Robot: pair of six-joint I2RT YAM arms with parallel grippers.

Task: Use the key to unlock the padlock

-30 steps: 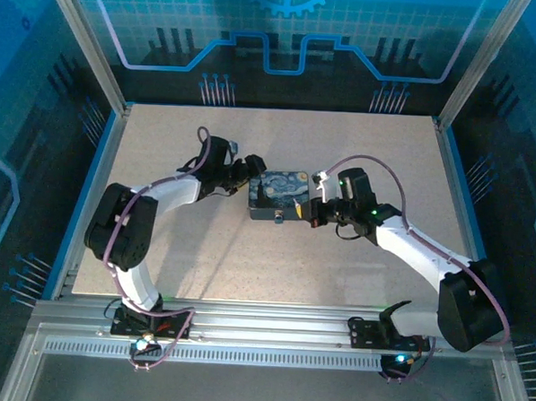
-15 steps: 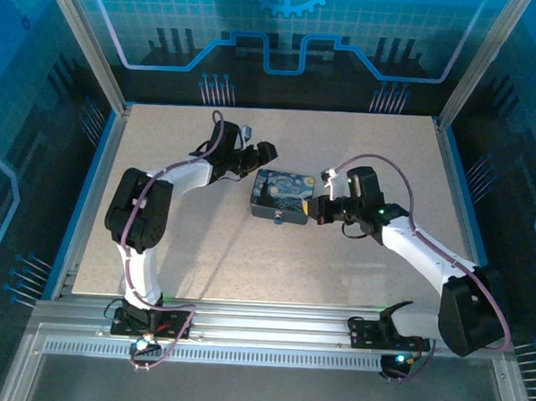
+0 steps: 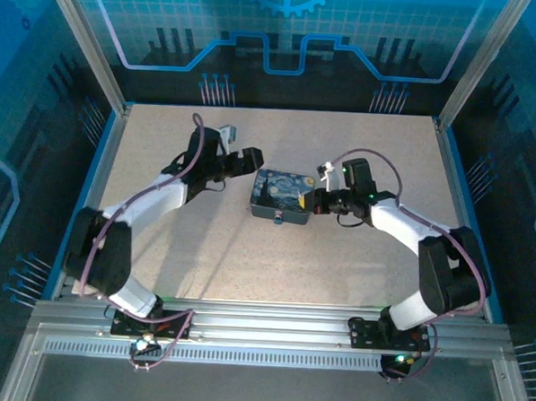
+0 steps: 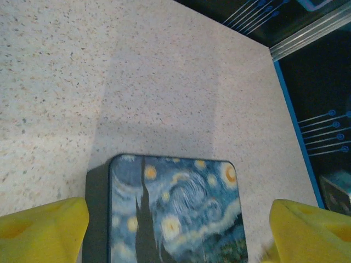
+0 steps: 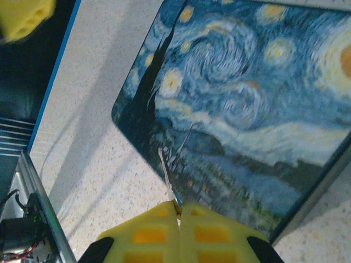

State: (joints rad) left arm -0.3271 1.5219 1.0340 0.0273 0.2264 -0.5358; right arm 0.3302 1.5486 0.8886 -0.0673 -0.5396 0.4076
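The right end effector (image 5: 179, 211) is clenched on the key (image 5: 166, 171), a thin, stiff sliver that looks slippery and could twist in the pads. The left end effector (image 4: 175, 235) stands released beside the tin (image 3: 285, 192). The padlock (image 3: 278, 221), small, hard and probably free to swing, seems to sit at the tin's near edge; its body is the place to grip.

The left arm (image 3: 151, 199) and right arm (image 3: 401, 227) are wearing smooth white shells between bulky black joint housings. A purple cable (image 3: 197, 134) is looping along each arm. Small green lights (image 3: 373, 199) are glowing on the right arm's black wrist housing. Black bases (image 3: 149, 320) are anchoring both arms. The left end effector (image 4: 175, 230) and right end effector (image 5: 178, 211) are carrying bright yellow pads (image 4: 41, 230), the right ones showing square recesses.
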